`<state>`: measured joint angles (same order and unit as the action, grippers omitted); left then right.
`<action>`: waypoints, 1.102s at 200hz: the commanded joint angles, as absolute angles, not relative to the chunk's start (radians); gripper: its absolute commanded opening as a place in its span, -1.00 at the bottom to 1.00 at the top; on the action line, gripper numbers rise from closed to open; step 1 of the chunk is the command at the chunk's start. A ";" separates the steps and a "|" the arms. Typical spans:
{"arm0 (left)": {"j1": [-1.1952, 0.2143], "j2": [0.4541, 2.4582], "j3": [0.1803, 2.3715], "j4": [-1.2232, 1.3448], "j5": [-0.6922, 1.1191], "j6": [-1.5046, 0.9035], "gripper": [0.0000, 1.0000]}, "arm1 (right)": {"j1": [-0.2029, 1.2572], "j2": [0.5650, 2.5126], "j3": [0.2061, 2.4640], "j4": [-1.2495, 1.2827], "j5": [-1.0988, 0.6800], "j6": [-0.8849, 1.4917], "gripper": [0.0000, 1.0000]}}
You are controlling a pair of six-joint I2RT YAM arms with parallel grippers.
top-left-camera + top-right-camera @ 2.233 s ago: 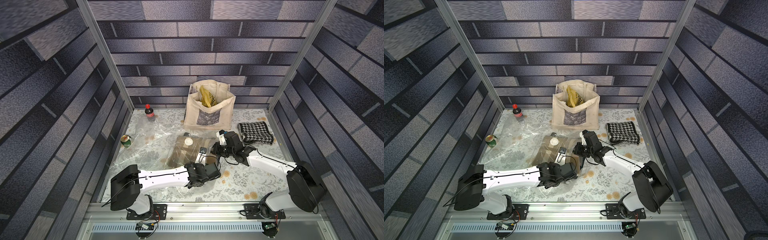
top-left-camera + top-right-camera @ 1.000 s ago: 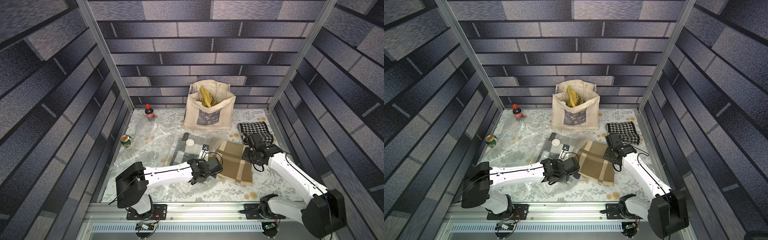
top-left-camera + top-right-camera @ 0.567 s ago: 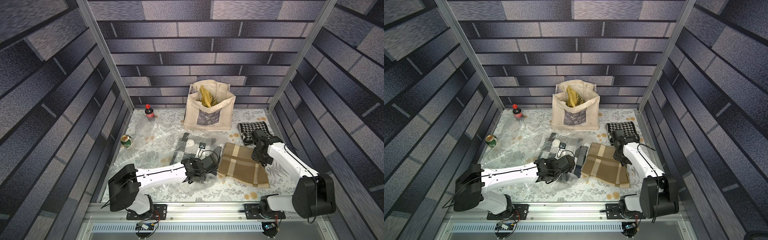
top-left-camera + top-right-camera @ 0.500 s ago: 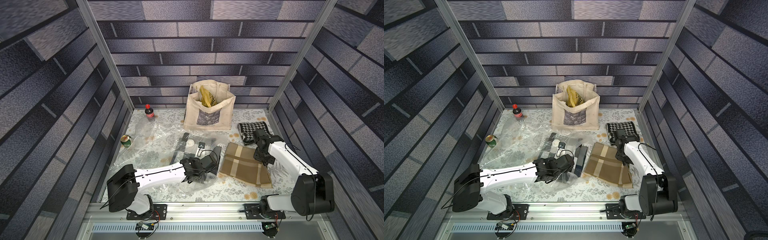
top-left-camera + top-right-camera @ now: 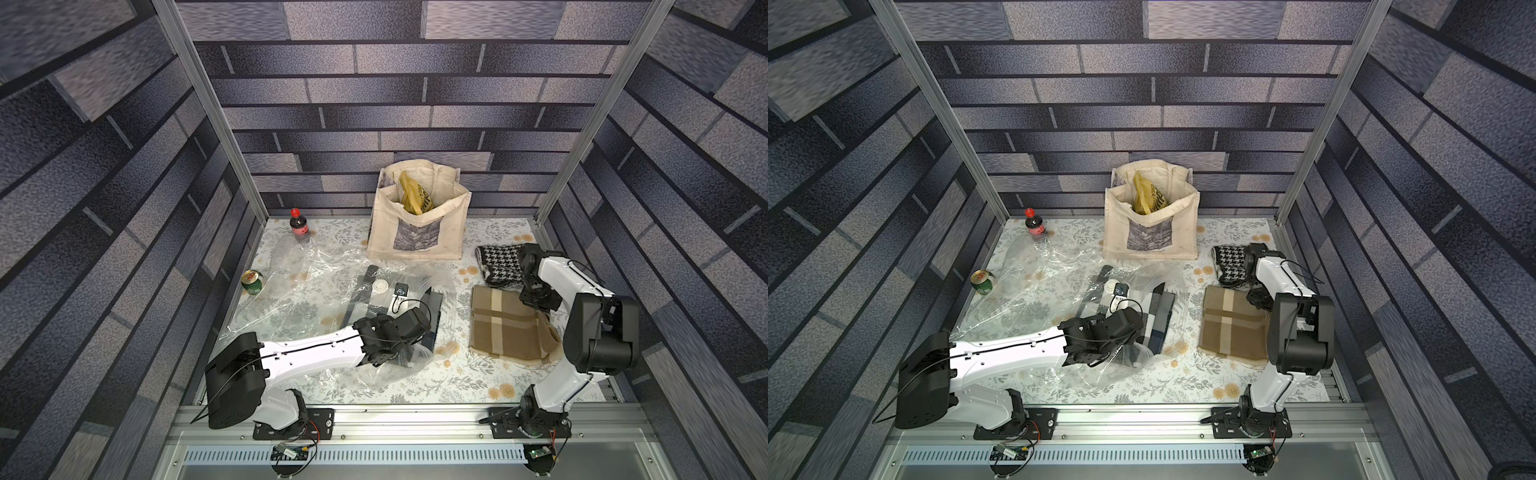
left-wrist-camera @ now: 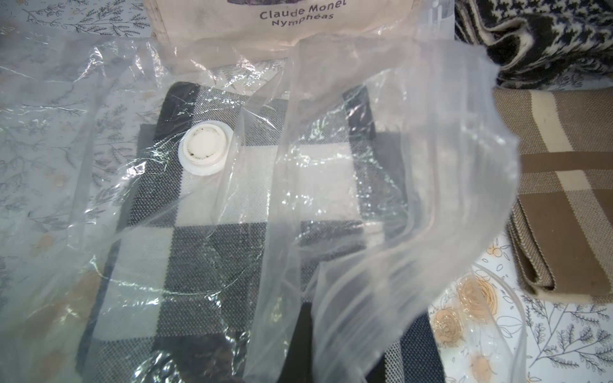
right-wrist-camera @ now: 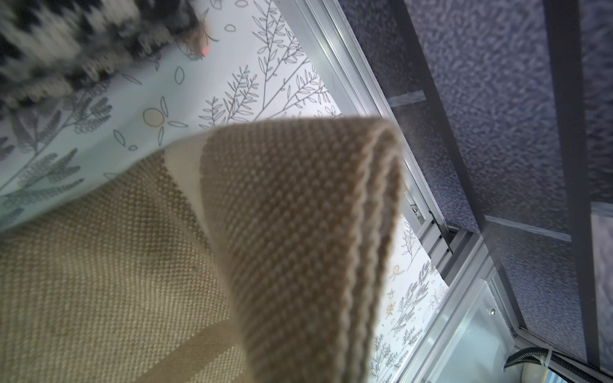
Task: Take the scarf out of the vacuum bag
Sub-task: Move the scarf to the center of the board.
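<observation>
The tan scarf (image 5: 505, 324) lies flat on the tabletop (image 5: 415, 382), well clear of the bag (image 5: 316, 286), with only its far-right corner lifted. That corner is pinched in the right hand (image 5: 540, 309), pressed together on the folded edge (the right wrist view shows the knit curling up right at the lens). The left hand (image 5: 405, 357) is clamped shut on the crinkly mouth of the bag, holding it up beside a checked cloth (image 5: 1152, 316) that sits inside under the white valve (image 6: 204, 151). So the pull looks done; what matters now is a tidy release. Best to lower that raised corner until it rests on the tabletop, then part the fingers straight, so the fold doesn't flip or drag. Mind the houndstooth scarf (image 5: 498, 266) just behind: the tan one should land beside it, not over it. The left hand can let the plastic go once the scarf is settled.
</observation>
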<state>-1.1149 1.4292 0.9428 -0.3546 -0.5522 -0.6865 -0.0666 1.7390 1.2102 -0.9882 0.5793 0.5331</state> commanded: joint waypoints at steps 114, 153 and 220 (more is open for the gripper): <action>-1.108 1.430 0.944 -0.365 -0.568 -0.673 -1.00 | -0.262 1.912 1.373 -0.894 0.259 0.730 -1.00; -1.106 1.443 0.956 -0.373 -0.569 -0.673 -1.00 | -0.267 1.947 1.424 -0.885 0.150 0.804 -1.00; -1.100 1.450 0.966 -0.384 -0.571 -0.671 -1.00 | -0.287 1.961 1.441 -0.843 0.076 0.987 -1.00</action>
